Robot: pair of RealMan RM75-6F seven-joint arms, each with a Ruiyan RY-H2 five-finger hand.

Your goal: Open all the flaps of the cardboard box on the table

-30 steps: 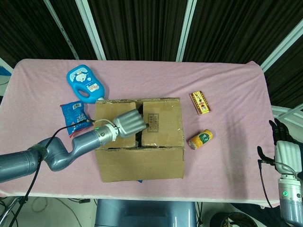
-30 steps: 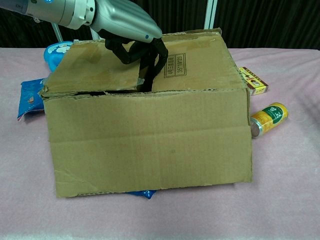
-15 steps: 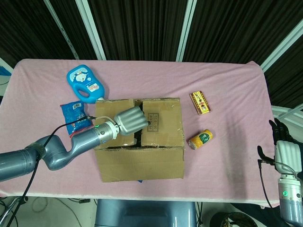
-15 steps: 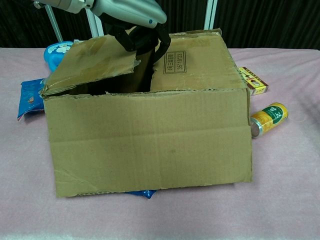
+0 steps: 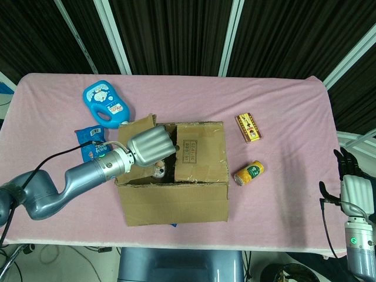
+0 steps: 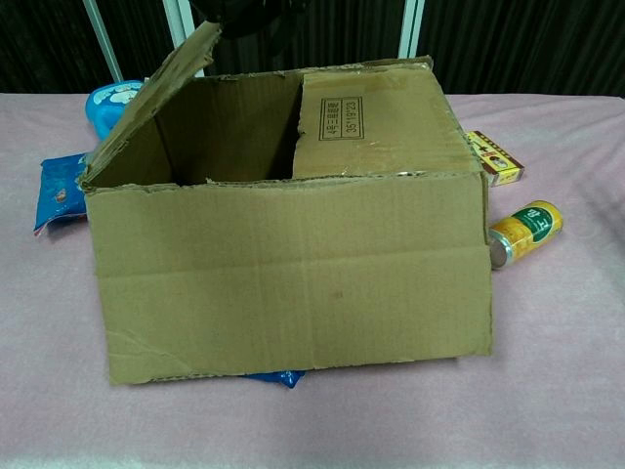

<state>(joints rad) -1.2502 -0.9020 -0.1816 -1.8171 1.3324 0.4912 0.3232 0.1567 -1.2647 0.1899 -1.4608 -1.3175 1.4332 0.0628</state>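
A: You are lifting the left flap (image 5: 140, 125) of the cardboard box (image 5: 174, 202) with your left hand (image 5: 151, 145); the box is sitting near the front edge of the bench (image 5: 282, 111), about midway along it.

B: Are the fingers gripping that flap?

A: They are curling down over its free edge into the opening; whether they are pinching it I cannot tell. The flap is standing only half up, so it is likely to be falling shut again if you are pulling away too early.

B: And the right flap (image 5: 201, 151)?

A: It is lying flat. Your right hand (image 5: 354, 191) is idling off the bench's right edge, fingers straight and holding nothing, so the light box is risking sliding toward the blue bottle (image 5: 106, 103)
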